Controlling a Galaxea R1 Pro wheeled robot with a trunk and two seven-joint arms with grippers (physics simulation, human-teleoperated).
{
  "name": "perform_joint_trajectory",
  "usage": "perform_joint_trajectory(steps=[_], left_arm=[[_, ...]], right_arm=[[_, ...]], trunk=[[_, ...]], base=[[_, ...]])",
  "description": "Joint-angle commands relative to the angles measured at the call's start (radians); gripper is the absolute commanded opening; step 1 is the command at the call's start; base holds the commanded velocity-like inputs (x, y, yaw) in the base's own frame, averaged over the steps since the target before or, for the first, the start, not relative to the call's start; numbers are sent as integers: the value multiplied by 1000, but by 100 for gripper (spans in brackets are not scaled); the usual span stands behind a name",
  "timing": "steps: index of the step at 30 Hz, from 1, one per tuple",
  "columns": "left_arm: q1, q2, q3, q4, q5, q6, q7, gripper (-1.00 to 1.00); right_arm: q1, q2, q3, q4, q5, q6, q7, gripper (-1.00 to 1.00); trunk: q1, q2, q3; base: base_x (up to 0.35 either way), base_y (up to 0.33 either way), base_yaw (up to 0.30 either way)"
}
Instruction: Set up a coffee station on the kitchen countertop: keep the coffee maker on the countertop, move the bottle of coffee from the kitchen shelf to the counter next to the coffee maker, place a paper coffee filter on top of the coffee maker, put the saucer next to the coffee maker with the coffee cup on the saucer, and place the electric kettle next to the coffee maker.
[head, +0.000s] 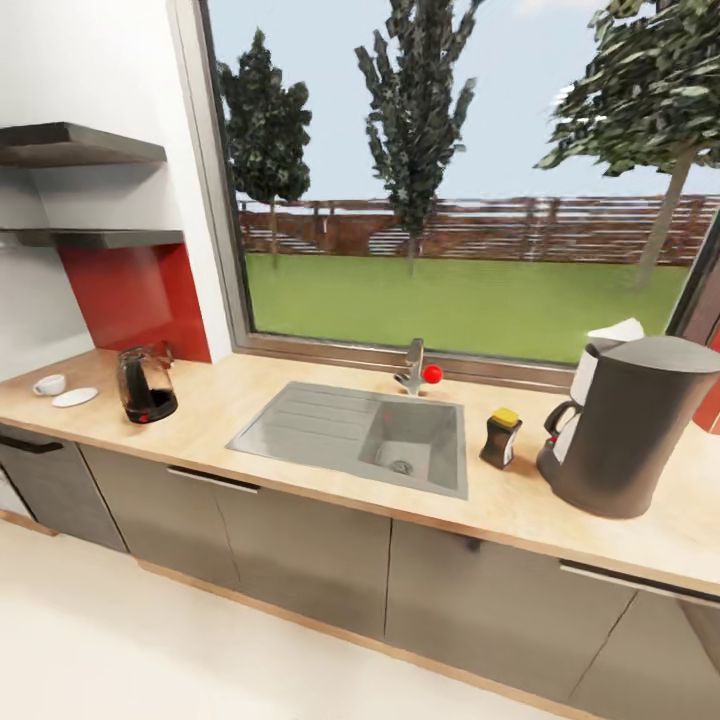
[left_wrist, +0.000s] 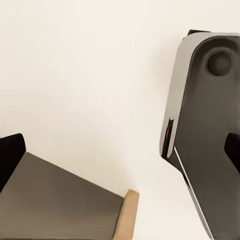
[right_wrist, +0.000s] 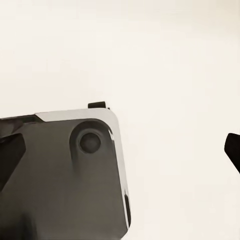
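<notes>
Head view, left to right along the kitchen countertop (head: 250, 395). Far left: coffee cup (head: 49, 385) sits directly on the counter, just beside the saucer (head: 75, 397), not on it. Next, the electric kettle (head: 146, 385) stands upright in front of the red backsplash (head: 135, 295), under two dark wall shelves (head: 80, 150). Centre: steel sink (head: 365, 435) with faucet (head: 414, 366) (red knob on its right side) below the window (head: 470, 180). Right of the sink, the bottle of coffee (head: 501, 438) stands upright, yellow lid on, near the coffee maker (head: 625, 430) but not touching. A white paper piece (head: 617, 331) shows at the maker's top; whether it is the filter I cannot tell.

Left wrist view: pale floor (left_wrist: 90, 85), a grey cabinet edge, part of the robot base (left_wrist: 205, 125). Dark finger tips (left_wrist: 11, 155) sit at opposite frame edges, so the left gripper (left_wrist: 120, 155) is spread, holding nothing.

Right wrist view: same pale floor and base; right gripper (right_wrist: 120, 152) likewise spread and empty.
</notes>
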Motion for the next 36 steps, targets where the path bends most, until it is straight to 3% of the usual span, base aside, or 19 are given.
perform_joint_trajectory(steps=[1,15,36], left_arm=[[0,0,0,-2,3,2,1,100],[0,6,0,-3,4,2,2,100],[0,3,0,-3,5,-1,1,100]], right_arm=[[-1,0,-4,1,-1,-4,0,100],[-1,-5,-2,11,0,-5,4,100],[-1,-5,-2,13,0,-5,4,100]], trunk=[[1,-2,-3],[1,-2,-10],[1,-2,12]], base=[[61,287,274],[149,299,268],[219,272,215]])
